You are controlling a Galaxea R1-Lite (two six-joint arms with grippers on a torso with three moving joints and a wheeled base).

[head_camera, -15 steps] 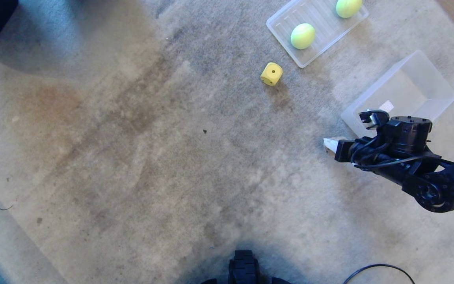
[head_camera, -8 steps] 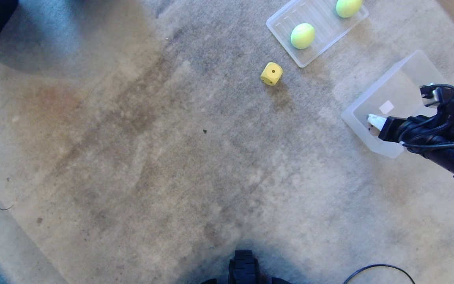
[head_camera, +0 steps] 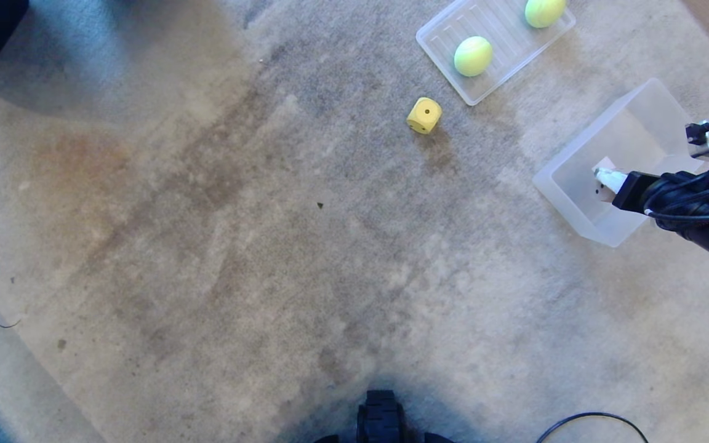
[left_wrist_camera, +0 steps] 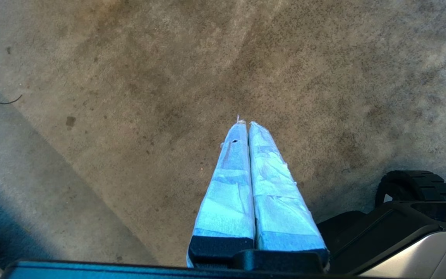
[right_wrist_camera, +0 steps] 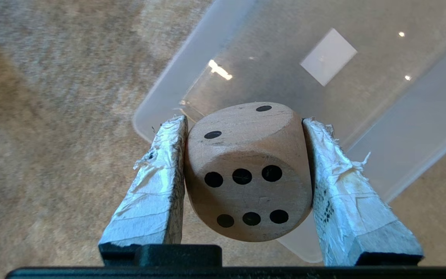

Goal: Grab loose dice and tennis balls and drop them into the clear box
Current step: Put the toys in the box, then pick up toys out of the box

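**Tan die held over the box's near end**

The right gripper [right_wrist_camera: 246,162] clamps the tan die [right_wrist_camera: 248,174] between both fingers [right_wrist_camera: 153,186], above the clear box [head_camera: 582,172] near its end wall. Released here, the die might clip that rim and bounce onto the carpet [head_camera: 207,246]. The left gripper [left_wrist_camera: 248,128] hangs closed, empty.

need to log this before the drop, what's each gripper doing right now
Left gripper: shut, holding nothing, parked over bare carpet.
Right gripper: shut on the tan die, held over the clear box.
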